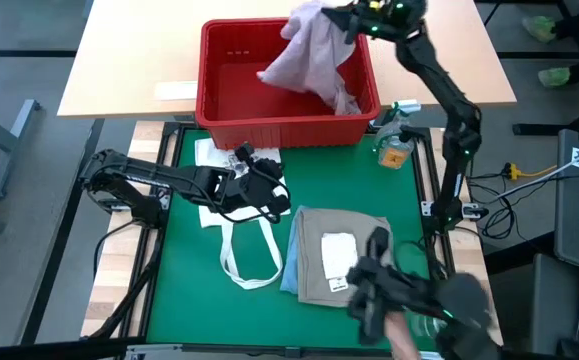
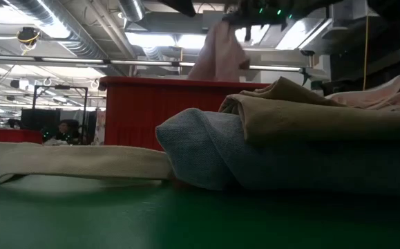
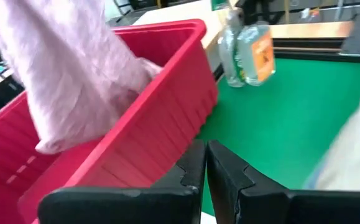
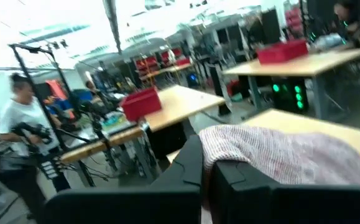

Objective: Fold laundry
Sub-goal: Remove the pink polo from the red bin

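My right gripper [image 1: 347, 22] is high above the red basket [image 1: 219, 90], shut on the pale pink shirt [image 1: 309, 55]. The shirt hangs down into the basket and also shows in the low view [image 2: 219, 59] and the left wrist view [image 3: 68, 81]. A folded tan cloth [image 1: 314, 250] lies on folded blue jeans [image 2: 206, 152] on the green mat, near right. My left gripper [image 3: 204, 165] is shut with nothing in it. It hovers over the mat's left middle [image 1: 274, 195], in front of the basket. My right gripper pinches a bunched part of the shirt's upper end [image 4: 229, 152] between its two fingers, and cloth drapes over one finger [image 4: 242, 180]. The fingers lie roughly level, reaching in from the table's right side. The shirt hangs slack below, its lower end [image 1: 341, 96] inside the basket.
A cream tote bag with long straps [image 1: 244, 250] lies on the mat left of the folded pile. Bottles [image 1: 394, 140] stand at the basket's right near corner. At the near right edge there is a person's hand [image 1: 409, 335] with a dark blurred object [image 1: 379, 275].
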Controlling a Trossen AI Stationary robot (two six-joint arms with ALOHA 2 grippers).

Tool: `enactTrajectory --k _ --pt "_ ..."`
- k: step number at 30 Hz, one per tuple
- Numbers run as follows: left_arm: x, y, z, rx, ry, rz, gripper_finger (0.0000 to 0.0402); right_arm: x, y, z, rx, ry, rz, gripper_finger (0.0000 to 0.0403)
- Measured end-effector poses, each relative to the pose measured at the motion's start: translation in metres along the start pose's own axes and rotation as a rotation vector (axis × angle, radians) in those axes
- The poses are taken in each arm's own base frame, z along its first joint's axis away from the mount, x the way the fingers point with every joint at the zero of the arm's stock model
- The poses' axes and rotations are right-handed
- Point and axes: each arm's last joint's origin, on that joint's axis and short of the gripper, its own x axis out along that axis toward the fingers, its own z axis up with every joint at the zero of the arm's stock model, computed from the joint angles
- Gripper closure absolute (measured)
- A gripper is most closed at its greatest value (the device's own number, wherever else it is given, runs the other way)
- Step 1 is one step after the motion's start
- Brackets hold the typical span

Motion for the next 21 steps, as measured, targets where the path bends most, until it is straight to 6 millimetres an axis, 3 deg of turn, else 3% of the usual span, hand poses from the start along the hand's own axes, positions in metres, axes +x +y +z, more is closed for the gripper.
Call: enactTrajectory --k 4,9,16,21 --pt "0.008 0.007 0.001 -0.012 0.011 0.032 0.038 -0.02 0.031 0.028 -0.022 -0.044 0.048 0.0402" --pt "0.022 0.02 0.001 0.03 0.039 0.041 0.0334 -0.044 0.068 0.055 -0.052 -0.073 0.137 0.0403" --pt "0.043 0.043 0.0 0.054 0.081 0.092 0.026 -0.077 0.113 0.083 -0.092 -0.117 0.214 0.0403" --pt "0.054 0.054 0.0 0.025 0.101 0.048 0.023 -0.097 0.138 0.097 -0.14 -0.148 0.245 0.0403"
